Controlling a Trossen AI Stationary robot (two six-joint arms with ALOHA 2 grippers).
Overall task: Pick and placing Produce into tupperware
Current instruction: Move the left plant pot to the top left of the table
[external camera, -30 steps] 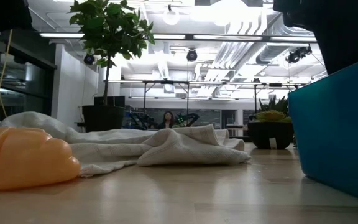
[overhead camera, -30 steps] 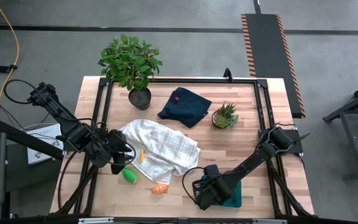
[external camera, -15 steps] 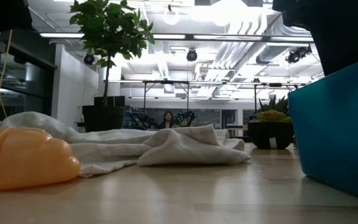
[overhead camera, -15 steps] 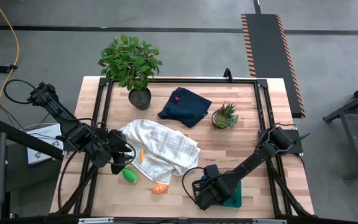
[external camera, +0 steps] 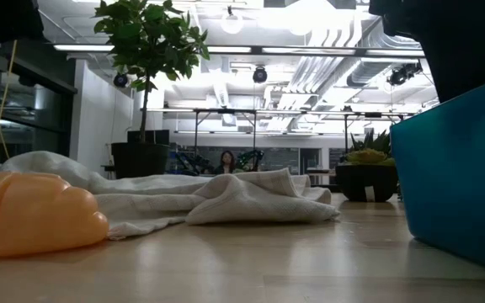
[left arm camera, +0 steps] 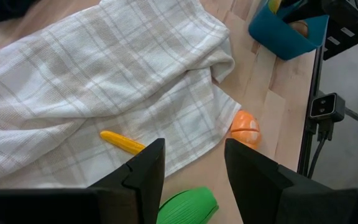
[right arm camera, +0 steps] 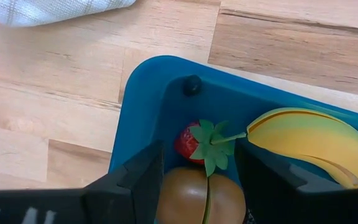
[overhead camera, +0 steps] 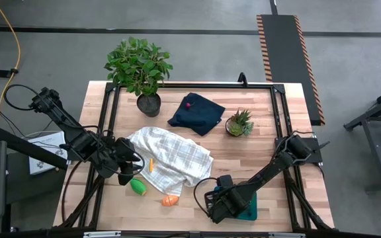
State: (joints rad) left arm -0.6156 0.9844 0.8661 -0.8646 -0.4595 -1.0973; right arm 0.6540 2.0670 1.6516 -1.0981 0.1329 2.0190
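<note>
The teal tupperware (overhead camera: 249, 210) sits near the table's near edge, right of centre, and fills the right of the low view (external camera: 461, 177). In it lie a yellow banana (right arm camera: 303, 142), a red berry (right arm camera: 190, 142) and the brown round one (right arm camera: 197, 198). My right gripper (right arm camera: 201, 180) hovers open over its left end. My left gripper (left arm camera: 194, 177) is open high above and near the green piece (left arm camera: 188, 205), which lies on the table (overhead camera: 138, 187). An orange piece (overhead camera: 170, 199) lies on the wood. A small yellow piece (left arm camera: 123, 142) rests on the plaid cloth. Another red berry (overhead camera: 188, 104) sits on the navy cloth.
A crumpled white plaid cloth (overhead camera: 172, 157) covers the table's middle. The navy cloth (overhead camera: 196, 114), a spiky potted plant (overhead camera: 239, 123) and a large leafy potted plant (overhead camera: 139, 66) stand toward the far edge. A person (external camera: 226, 160) shows far off in the room.
</note>
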